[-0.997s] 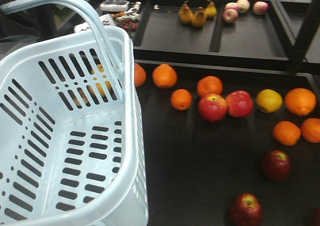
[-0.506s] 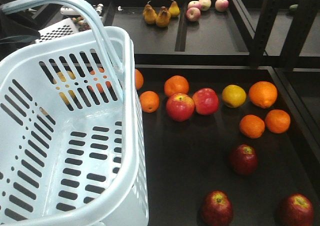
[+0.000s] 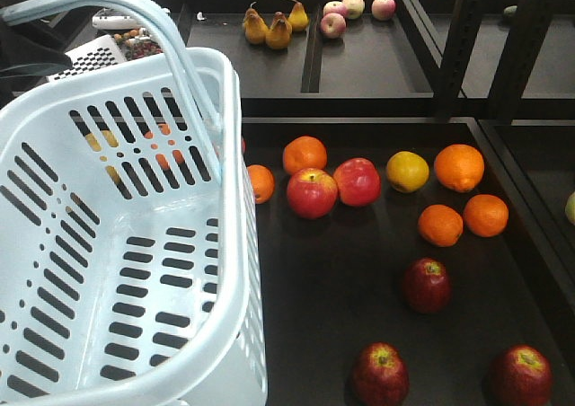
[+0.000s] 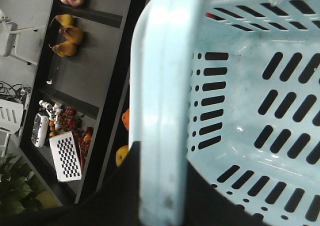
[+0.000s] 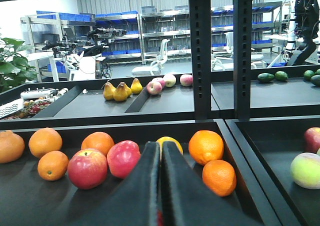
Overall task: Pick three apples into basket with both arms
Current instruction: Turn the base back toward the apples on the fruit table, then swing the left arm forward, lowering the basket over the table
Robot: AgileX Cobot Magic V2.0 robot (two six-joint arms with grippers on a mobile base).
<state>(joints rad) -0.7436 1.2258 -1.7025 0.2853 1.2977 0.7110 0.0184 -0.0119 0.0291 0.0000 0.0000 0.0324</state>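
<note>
The pale blue basket (image 3: 235,244) fills the left of the front view, with nothing inside it. In the left wrist view my left gripper (image 4: 161,153) is shut on the basket's hoop handle (image 4: 162,86), a black finger on each side. Three dark red apples lie on the black shelf to the basket's right: one (image 3: 426,285) mid-shelf, one (image 3: 380,374) near the front edge, one (image 3: 520,375) at the front right corner. My right gripper (image 5: 161,145) is shut with nothing in it, pointing over the shelf toward the back row of fruit. Only the left gripper shows in the front view.
Two brighter red apples (image 3: 312,193) (image 3: 358,181), a yellow fruit (image 3: 407,171) and several oranges (image 3: 459,167) lie behind the dark ones. Pears (image 3: 268,27) and pale apples (image 3: 333,22) sit on the rear shelf. Black uprights (image 3: 463,42) rise at the right.
The front view has swung right: the shelf fruit has slid left in frame and a third dark apple has come into sight at the front right. The basket keeps its place in frame.
</note>
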